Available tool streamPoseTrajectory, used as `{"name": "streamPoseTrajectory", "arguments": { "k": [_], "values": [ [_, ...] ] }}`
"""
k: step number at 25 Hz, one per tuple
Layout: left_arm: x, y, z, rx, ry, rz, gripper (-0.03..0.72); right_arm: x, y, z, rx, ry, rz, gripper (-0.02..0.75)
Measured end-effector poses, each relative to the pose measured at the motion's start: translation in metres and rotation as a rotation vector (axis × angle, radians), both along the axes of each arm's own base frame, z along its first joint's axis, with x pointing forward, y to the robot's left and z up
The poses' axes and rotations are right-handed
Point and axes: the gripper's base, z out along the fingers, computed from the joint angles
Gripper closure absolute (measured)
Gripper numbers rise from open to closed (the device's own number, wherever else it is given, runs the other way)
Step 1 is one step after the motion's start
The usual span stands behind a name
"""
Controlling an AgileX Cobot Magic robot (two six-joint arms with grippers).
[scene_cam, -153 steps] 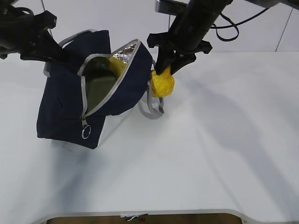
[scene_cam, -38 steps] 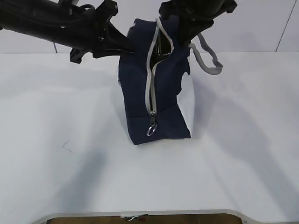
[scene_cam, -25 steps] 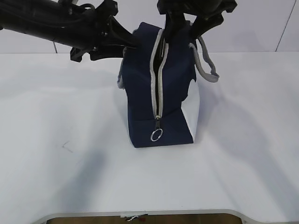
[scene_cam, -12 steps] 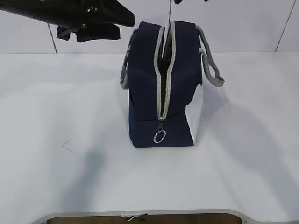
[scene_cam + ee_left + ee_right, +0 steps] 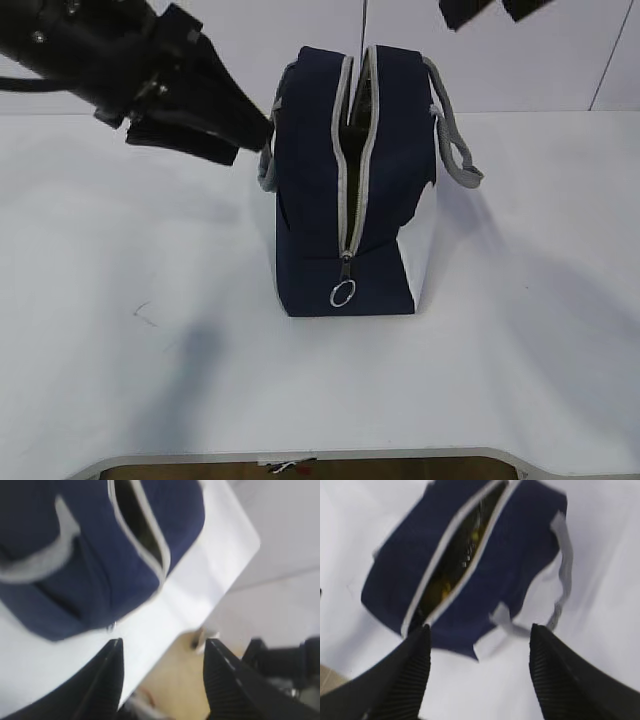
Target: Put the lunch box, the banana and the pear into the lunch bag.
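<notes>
I have the lunch bag [image 5: 345,190] standing upright on the white worktop [image 5: 520,340], nearer the far edge than the near one and roughly midway between the left and right edges. Its grey zipper [image 5: 348,235] runs up the end facing me and over the top, and it is parted into a narrow slit. The metal ring pull [image 5: 342,294] hangs low on that near end. A grey webbing handle [image 5: 455,140] droops off the bag's right side, with the other looped on the left.

Through the right wrist view I look down into the slit and see yellow patches [image 5: 445,587] inside the bag; the view is too blurred for me to say whether that is the banana or the pear. I cannot make out the lunch box.

My left gripper [image 5: 162,672] hangs in the air just beside the bag's left side, fingers spread apart with nothing between them. My right gripper [image 5: 477,665] is raised high, off to the right of the bag, its fingers [image 5: 405,675] also spread wide and holding nothing.
</notes>
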Motion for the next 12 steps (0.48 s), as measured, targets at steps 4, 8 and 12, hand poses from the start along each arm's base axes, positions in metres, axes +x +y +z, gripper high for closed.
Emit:
{"name": "streamPoseTrajectory", "arguments": {
  "k": [4,8,12],
  "values": [
    [-0.011,0.007,-0.007,0.116,0.089,-0.067,0.296,-0.033,-0.013,-0.016,-0.006,0.02,-0.005,0.245],
    [-0.014,0.016,-0.011,0.234,0.124,-0.037,0.296,-0.062,-0.025,-0.031,0.036,-0.083,-0.021,0.248],
    [-0.022,0.029,-0.002,0.344,0.089,0.016,0.307,-0.083,-0.031,-0.058,0.086,-0.136,-0.038,0.249]
  ]
}}
